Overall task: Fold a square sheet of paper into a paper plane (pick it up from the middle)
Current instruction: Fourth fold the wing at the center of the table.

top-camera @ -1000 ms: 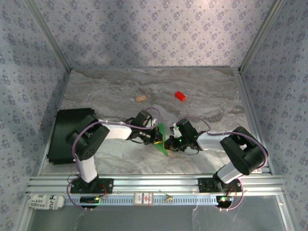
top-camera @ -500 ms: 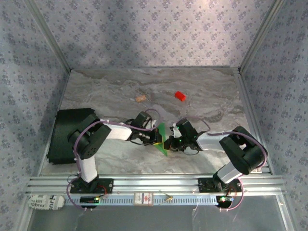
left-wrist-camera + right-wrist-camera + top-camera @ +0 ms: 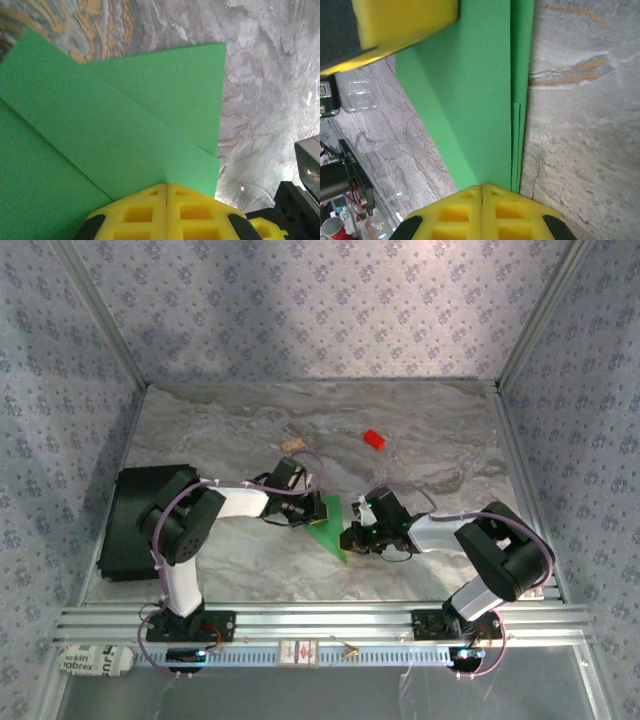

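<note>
The square sheet of paper (image 3: 328, 528) is bright green and folded into a pointed wedge of layered flaps, its tip toward the near edge. It lies between both grippers at the table's middle. My left gripper (image 3: 307, 510) is shut on top of the paper's upper left part; in the left wrist view its yellow pads (image 3: 145, 212) press on overlapping flaps (image 3: 125, 115). My right gripper (image 3: 350, 538) is shut on the right edge, where stacked layers (image 3: 475, 100) run straight away from its pads (image 3: 505, 212). The left gripper's yellow finger (image 3: 405, 20) shows at the top left of the right wrist view.
A small red block (image 3: 374, 439) and a tan cork piece (image 3: 294, 445) lie farther back on the marble table (image 3: 230, 570). A black box (image 3: 135, 525) sits at the left edge. An aluminium rail (image 3: 330, 618) runs along the front. Patterned walls close in three sides.
My left gripper has moved back and left over the paper, so more of the green shape shows. The right gripper has stayed nearly in place.
</note>
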`<action>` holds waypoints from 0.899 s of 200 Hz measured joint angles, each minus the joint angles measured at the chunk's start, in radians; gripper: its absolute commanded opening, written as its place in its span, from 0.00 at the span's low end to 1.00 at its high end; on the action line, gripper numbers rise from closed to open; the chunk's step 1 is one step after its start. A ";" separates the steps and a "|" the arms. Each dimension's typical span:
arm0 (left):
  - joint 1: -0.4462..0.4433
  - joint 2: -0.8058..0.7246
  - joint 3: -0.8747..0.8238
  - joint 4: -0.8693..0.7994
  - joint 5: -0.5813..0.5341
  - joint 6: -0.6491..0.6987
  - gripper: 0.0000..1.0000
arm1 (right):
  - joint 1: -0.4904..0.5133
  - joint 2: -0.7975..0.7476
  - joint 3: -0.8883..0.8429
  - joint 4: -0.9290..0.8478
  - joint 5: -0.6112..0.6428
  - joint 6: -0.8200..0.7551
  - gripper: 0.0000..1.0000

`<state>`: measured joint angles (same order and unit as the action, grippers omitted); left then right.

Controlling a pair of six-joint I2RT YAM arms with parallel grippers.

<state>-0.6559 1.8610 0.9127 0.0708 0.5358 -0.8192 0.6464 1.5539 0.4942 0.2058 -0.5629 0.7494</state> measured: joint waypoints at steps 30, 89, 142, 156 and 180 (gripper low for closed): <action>0.018 0.015 0.021 -0.023 0.024 0.018 0.04 | 0.000 0.000 0.000 -0.003 0.000 -0.008 0.00; 0.113 0.053 0.073 -0.034 0.031 0.042 0.04 | 0.000 0.002 0.008 -0.018 0.000 -0.025 0.00; 0.172 0.080 0.106 -0.049 0.066 0.065 0.03 | 0.000 0.002 0.008 -0.020 0.000 -0.032 0.00; 0.187 0.084 0.114 -0.054 0.069 0.072 0.03 | 0.000 0.001 0.011 -0.025 0.001 -0.034 0.00; 0.204 0.084 0.123 -0.069 0.058 0.079 0.03 | 0.000 0.001 0.015 -0.035 0.003 -0.039 0.00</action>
<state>-0.4515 1.9453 1.0355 0.0017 0.5941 -0.7399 0.6464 1.5547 0.5095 0.1703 -0.5602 0.7101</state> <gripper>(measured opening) 0.045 0.052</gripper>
